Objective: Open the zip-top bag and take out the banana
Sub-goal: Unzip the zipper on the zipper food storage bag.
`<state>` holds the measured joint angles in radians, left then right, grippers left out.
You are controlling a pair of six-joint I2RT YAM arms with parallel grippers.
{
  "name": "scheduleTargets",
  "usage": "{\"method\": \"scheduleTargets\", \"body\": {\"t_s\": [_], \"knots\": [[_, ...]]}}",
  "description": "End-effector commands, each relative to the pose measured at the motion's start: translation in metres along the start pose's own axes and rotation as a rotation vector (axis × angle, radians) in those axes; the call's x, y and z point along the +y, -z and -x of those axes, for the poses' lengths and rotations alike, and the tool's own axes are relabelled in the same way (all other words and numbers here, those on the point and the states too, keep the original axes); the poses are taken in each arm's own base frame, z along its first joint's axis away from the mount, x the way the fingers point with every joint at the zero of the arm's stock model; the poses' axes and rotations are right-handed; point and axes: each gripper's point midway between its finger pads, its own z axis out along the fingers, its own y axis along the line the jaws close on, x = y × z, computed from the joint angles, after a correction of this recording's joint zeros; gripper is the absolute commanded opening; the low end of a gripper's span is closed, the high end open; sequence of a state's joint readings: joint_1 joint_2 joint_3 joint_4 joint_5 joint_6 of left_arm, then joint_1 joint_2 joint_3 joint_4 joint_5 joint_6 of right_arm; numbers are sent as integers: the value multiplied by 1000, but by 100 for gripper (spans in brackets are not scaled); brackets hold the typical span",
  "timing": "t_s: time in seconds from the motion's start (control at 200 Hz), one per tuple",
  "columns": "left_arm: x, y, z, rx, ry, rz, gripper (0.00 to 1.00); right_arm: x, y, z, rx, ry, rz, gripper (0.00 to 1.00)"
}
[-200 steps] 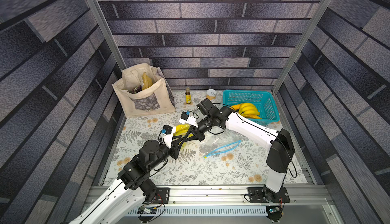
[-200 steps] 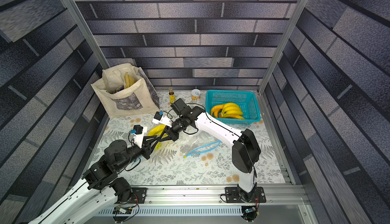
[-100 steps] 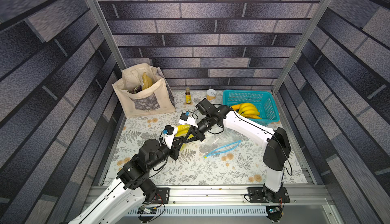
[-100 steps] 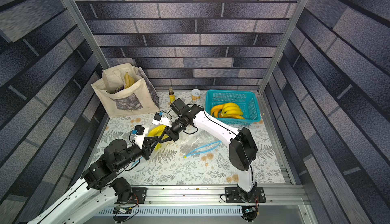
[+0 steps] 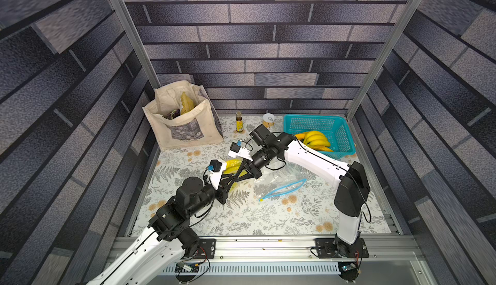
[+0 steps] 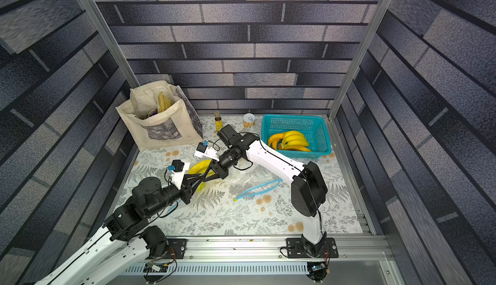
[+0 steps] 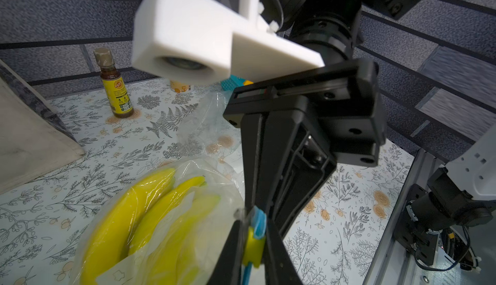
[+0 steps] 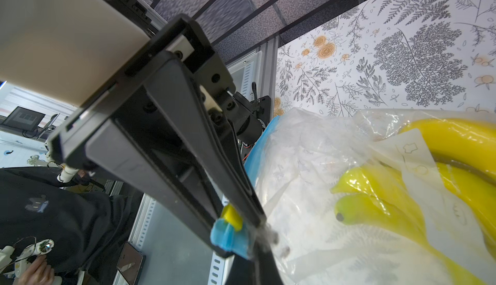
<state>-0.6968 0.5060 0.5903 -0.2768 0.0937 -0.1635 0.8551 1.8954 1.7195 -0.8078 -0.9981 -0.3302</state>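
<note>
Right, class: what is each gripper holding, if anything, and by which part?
Both hold the zip-top bag at its closure: the left gripper pinches the yellow slider, the right gripper the blue zip strip beside it.

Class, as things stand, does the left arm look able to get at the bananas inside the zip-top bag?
Probably not yet. The left gripper is shut on the yellow slider, the right gripper pinches the blue zip edge beside it, and the bananas show only through the plastic of the zip-top bag.
</note>
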Motion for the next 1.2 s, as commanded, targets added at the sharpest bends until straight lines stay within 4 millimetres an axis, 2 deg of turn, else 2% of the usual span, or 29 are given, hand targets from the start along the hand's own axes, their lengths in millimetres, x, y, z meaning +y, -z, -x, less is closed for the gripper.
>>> {"method": "scheduleTargets", "body": {"t_s": [0.0, 0.431, 0.616, 0.711, 0.811, 1.192], "knots": [[10, 2, 1, 14, -17, 57, 16, 23, 2, 6, -13, -13, 98, 0], [17, 3, -4, 28, -15, 101, 15, 30, 11, 10, -50, -22, 141, 0], [18, 5, -6, 26, -8, 109, 14, 25, 13, 9, -65, -38, 125, 0], [18, 6, -6, 23, -10, 113, 11, 24, 14, 8, -63, -41, 118, 0], [20, 6, -5, 22, -14, 123, 0, 22, 13, 6, -58, -52, 115, 0], [25, 9, -8, 35, -6, 158, 0, 15, 19, -1, -63, -69, 70, 0]]}}
